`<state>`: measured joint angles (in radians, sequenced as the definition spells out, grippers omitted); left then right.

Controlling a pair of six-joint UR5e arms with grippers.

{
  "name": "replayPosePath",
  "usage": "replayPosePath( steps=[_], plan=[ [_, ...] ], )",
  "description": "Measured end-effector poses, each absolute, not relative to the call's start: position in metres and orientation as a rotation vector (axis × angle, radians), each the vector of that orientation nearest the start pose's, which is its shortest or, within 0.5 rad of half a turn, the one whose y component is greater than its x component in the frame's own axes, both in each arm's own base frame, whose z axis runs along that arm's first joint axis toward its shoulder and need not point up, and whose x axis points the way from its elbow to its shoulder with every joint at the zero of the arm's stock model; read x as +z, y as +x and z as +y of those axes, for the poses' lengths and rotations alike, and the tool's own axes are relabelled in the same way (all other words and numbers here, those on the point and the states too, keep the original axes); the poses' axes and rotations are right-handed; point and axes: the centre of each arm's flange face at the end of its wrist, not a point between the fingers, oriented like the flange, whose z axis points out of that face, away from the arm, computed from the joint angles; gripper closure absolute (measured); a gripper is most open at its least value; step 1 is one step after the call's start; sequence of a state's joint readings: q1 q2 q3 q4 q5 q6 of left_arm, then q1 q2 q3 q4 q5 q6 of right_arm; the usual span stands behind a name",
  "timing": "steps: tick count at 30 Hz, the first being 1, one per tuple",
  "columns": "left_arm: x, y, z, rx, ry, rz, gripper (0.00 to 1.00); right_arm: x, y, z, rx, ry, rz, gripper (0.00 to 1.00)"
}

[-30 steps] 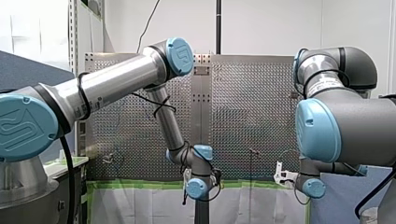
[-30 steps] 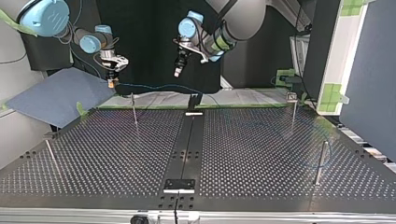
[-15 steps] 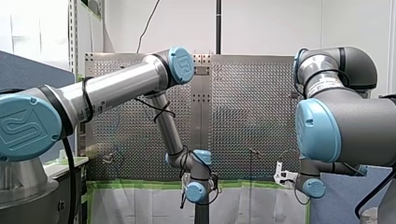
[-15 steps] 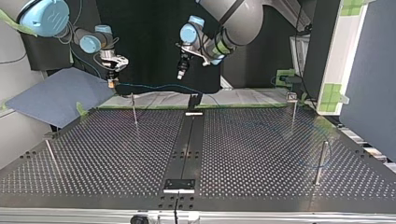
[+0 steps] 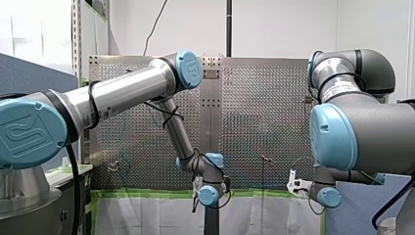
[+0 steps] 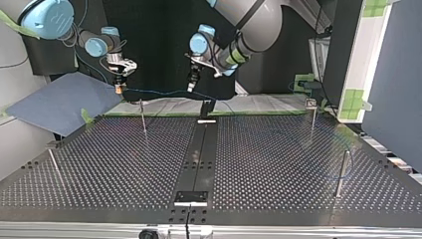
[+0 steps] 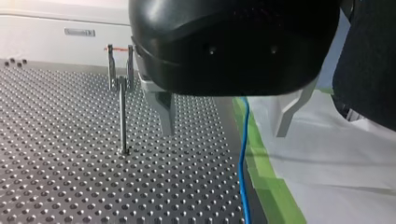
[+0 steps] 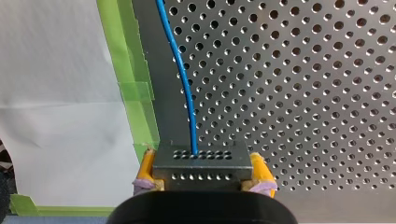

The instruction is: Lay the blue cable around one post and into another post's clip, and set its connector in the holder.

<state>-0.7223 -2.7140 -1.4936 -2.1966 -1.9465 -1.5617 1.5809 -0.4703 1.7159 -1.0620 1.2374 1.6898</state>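
Since a second ago my left gripper [image 6: 190, 87] has dipped toward the blue cable [image 6: 159, 91] and now hangs just above it; nothing else has budged that I can see. Going across the top view from its left: my right gripper [image 8: 201, 173] sits off the far corner of the table [image 6: 273, 164], yellow pads [image 8: 147, 164] pinched on the cable's grey connector [image 8: 201, 161]. The cable comes straight out of the connector's face and runs ahead alongside the green tape [image 8: 135, 93]. From there it hangs in a nearly level line toward the view's right and passes under my left gripper. In the left wrist view those metal fingers [image 7: 166, 112] are spread wide with nothing in them. The cable runs lengthwise through the gap below the tips, nearer one finger, and a clip-topped post [image 7: 122, 112] stands just beside on the table side. So the cable's long axis crosses the closing direction, and I reckon a straight drop and squeeze would catch it. Left arm's clearly the nearer one for that mid-span grab. Further right another post [image 6: 312, 117] stands well apart. The connector isn't in any holder yet.
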Motion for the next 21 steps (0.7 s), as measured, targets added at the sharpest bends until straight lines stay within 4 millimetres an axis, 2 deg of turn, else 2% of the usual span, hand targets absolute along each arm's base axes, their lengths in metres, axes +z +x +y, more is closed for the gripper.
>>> replayPosePath(
  steps=[21],
  plan=[
    [-0.112, 0.463, -0.482, -0.143, 0.303, 1.671, 0.0, -0.132, 0.174, -0.576, 1.468, 1.547, -1.296, 1.0]
  ],
)
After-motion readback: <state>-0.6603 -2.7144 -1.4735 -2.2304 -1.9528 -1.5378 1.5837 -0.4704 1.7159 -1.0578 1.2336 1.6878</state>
